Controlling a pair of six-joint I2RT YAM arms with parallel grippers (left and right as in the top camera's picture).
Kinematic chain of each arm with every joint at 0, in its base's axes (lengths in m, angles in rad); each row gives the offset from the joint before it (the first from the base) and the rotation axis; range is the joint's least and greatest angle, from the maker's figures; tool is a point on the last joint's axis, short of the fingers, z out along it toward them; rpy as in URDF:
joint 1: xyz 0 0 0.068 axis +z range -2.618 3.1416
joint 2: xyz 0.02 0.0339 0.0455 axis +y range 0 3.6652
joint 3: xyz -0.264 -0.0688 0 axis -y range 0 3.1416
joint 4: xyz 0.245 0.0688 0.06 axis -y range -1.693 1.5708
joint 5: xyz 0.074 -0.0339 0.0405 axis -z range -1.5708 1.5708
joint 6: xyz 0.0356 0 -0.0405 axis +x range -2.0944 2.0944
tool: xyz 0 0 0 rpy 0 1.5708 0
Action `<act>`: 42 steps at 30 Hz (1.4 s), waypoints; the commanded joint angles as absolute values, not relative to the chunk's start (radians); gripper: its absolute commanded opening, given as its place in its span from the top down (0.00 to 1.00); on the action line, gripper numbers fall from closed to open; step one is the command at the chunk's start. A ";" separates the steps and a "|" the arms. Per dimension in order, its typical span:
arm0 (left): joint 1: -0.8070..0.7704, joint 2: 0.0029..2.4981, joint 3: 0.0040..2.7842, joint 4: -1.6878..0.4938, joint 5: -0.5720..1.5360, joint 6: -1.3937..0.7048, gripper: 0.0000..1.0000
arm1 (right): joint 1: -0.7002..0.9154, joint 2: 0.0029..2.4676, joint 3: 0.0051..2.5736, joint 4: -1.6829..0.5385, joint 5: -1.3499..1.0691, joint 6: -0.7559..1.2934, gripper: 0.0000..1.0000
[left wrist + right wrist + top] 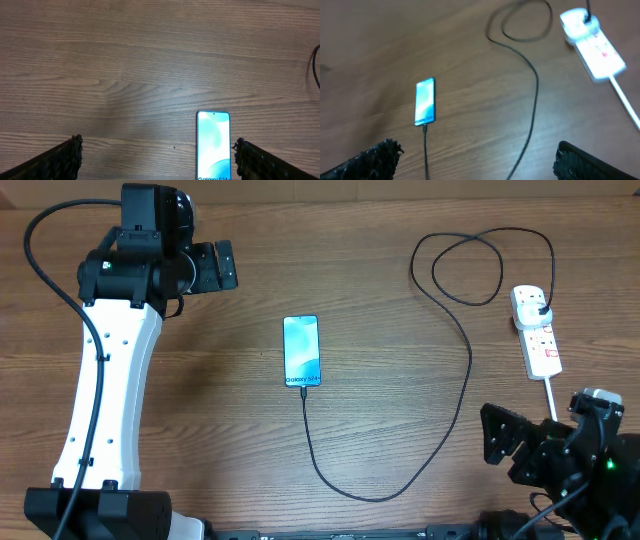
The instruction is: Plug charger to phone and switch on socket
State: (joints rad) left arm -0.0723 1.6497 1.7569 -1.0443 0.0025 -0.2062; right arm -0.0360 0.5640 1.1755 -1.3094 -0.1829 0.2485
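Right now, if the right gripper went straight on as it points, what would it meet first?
Probably the charger, whose cable crosses the table ahead of the right gripper. The phone lies left of that line, the socket right. Depth is unclear; bare table could come first.

Wood-grain table point(380, 280), brown, matte. Phone point(301, 351) lies flat near centre, screen up and lit, "Galaxy S24" band at its near end. Charger point(468, 370) cable tip meets the phone's near edge, runs toward the front, curves right, climbs back and makes a loose loop by the far edge; its black plug sits in a white adapter on the socket point(537, 332) strip at far right. Strip lies flat, red-marked switches up, thick white cord point(549, 393) trailing off its near end
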 commanded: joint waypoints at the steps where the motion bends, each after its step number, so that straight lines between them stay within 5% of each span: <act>1: -0.079 1.655 1.760 -1.044 -0.010 -0.187 0.00 | 0.001 0.503 1.137 -1.269 -0.179 0.173 0.00; 16: -0.079 1.655 1.760 -1.043 -0.010 -0.187 0.00 | 0.045 0.002 0.480 -0.675 -0.216 0.077 0.00; 42: -0.079 1.655 1.760 -1.044 -0.010 -0.187 0.00 | 0.046 0.003 0.007 0.032 -0.241 0.043 0.00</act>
